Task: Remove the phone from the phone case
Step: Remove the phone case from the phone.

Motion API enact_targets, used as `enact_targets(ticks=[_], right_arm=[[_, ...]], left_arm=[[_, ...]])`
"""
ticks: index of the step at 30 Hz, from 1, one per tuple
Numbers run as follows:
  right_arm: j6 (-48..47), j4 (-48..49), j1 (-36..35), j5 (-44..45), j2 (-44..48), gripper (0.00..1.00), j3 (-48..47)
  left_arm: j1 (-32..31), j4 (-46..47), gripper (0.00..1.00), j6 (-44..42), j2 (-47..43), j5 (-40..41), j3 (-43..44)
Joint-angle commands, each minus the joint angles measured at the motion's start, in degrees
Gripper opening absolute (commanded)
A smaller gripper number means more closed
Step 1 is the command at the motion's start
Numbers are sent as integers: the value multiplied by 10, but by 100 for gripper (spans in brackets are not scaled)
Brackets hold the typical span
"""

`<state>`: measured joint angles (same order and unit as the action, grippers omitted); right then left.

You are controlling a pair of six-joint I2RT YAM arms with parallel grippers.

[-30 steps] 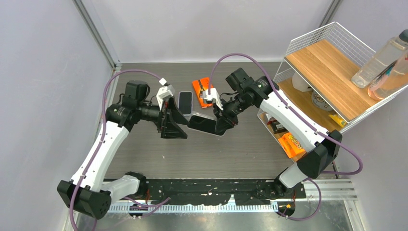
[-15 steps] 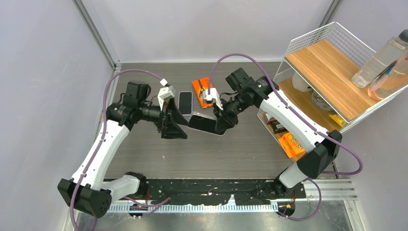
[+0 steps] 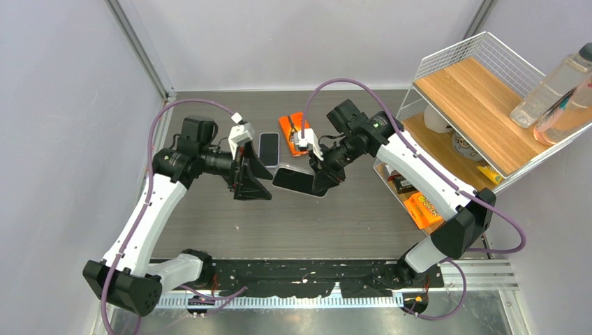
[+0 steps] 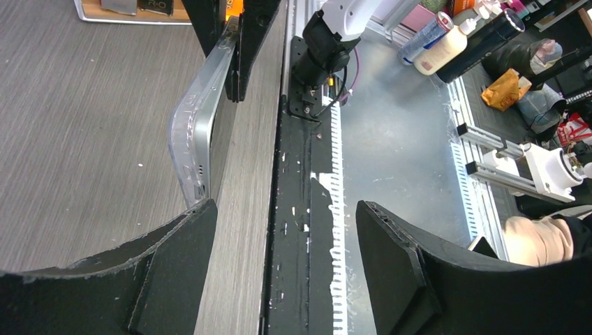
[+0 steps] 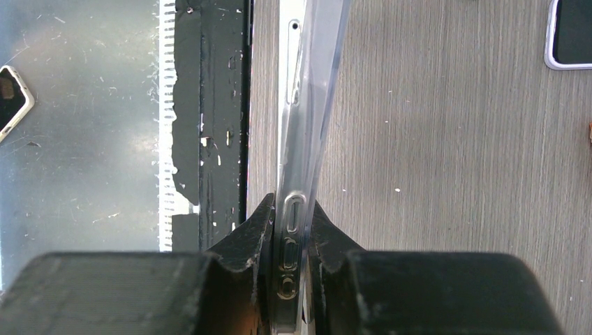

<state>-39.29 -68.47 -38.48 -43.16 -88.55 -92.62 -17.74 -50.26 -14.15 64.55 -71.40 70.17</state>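
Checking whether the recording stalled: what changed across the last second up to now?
Nothing visibly changed. The right gripper stays shut on the cased phone, and the left gripper stays open at the phone's free end.

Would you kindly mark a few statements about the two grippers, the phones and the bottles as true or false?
1. The right gripper is clamped on the cased phone. True.
2. The left gripper is shut on that phone. False: its jaws stand open, with the phone's free end near one finger.
3. A second phone lies flat on the table. True.
4. The bottles stand on the table. False: they rest on top of the wire shelf.
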Motion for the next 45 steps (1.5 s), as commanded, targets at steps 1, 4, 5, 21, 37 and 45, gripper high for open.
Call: enact_targets(ticks=[1, 4, 5, 21, 37, 45], right_arm=[[-2, 22, -4, -34, 17, 5, -5], [-2, 22, -4, -34, 17, 5, -5], [-1, 22, -4, -34, 17, 5, -5], [1, 18, -6, -47, 11, 5, -21], [-5, 10, -13, -57, 12, 5, -22], [-19, -10, -13, -89, 13, 5, -40]], left_arm=[[0, 2, 76, -17, 1, 8, 23], [0, 3, 76, -18, 5, 6, 23], [0, 3, 76, -18, 6, 6, 23], [-8, 45, 76, 6, 19, 11, 8], [-39, 97, 77, 17, 44, 70, -5], [-39, 150, 77, 23, 50, 103, -34]])
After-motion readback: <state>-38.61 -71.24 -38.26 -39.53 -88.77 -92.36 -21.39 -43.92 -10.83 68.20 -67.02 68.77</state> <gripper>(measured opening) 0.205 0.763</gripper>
